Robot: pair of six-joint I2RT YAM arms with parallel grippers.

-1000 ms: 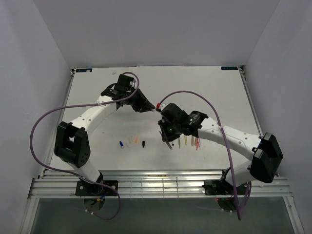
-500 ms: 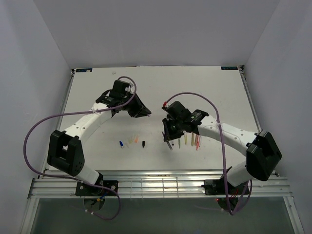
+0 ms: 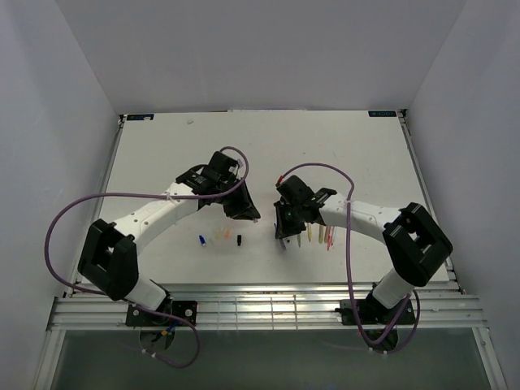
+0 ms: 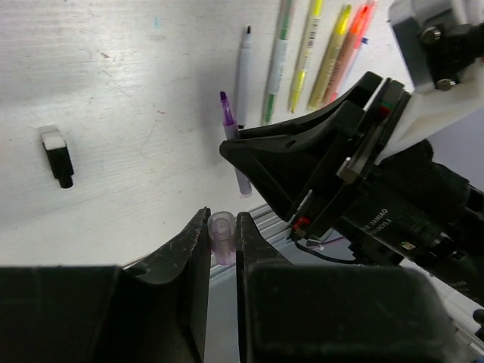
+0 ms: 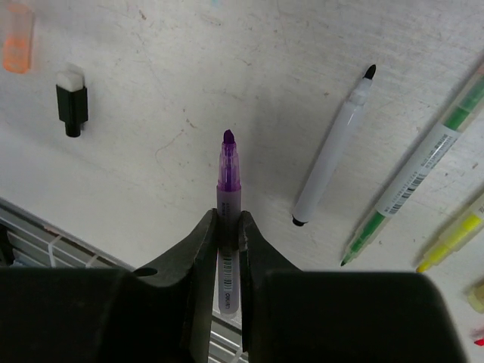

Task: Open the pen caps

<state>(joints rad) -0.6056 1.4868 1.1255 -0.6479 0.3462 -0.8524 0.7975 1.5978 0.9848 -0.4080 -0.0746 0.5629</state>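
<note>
The left pincer (image 4: 221, 224) is drawn narrow on a small purple cap (image 4: 221, 236), which is apart from its pen. The right pincer (image 5: 228, 221) is clamped on the barrel of the purple pen (image 5: 228, 170), whose bare tip points out past the fingers over the tabletop (image 3: 325, 146). Other caps lie loose in a short row on the tabletop below the left pincer: the blue cap (image 3: 201, 240), the orange cap (image 3: 227, 233) and the black cap (image 3: 239, 239), which is nearest the purple pen. A white pen (image 5: 333, 166) and a green pen (image 5: 427, 162) lie uncapped to the purple pen's right.
</note>
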